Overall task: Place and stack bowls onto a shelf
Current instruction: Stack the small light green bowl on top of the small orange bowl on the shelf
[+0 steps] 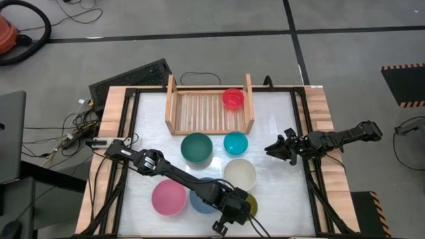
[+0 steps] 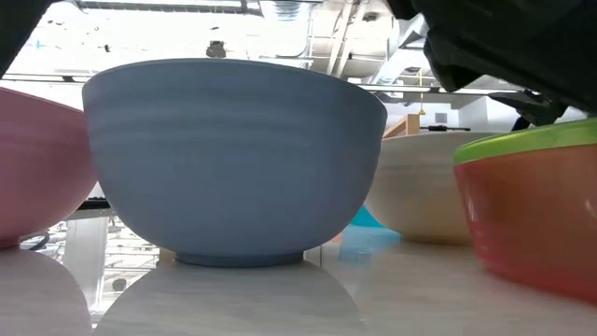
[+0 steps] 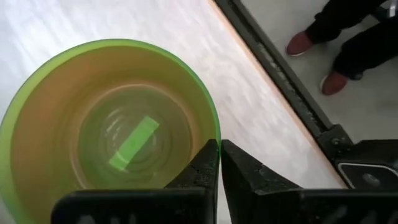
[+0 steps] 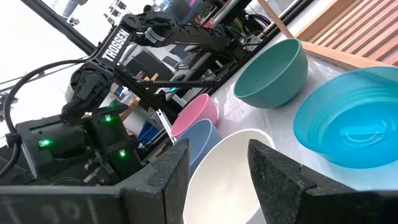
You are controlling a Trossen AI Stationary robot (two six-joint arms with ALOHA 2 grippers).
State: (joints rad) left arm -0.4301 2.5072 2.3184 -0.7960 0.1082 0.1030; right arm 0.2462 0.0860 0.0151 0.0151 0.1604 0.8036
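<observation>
One red bowl (image 1: 233,99) sits in the shelf's (image 1: 174,106) right end. At the table's front edge, the left gripper (image 3: 219,163) pinches the olive-green bowl's (image 3: 106,124) rim, fingers fully closed. Next: lift it clear toward the shelf. Right gripper (image 4: 217,167) waits open by the right edge.

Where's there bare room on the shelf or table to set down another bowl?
The shelf is bare left of the red bowl. The table is open left of the teal bowl. It is crowded near the pink bowl and cream bowl.
</observation>
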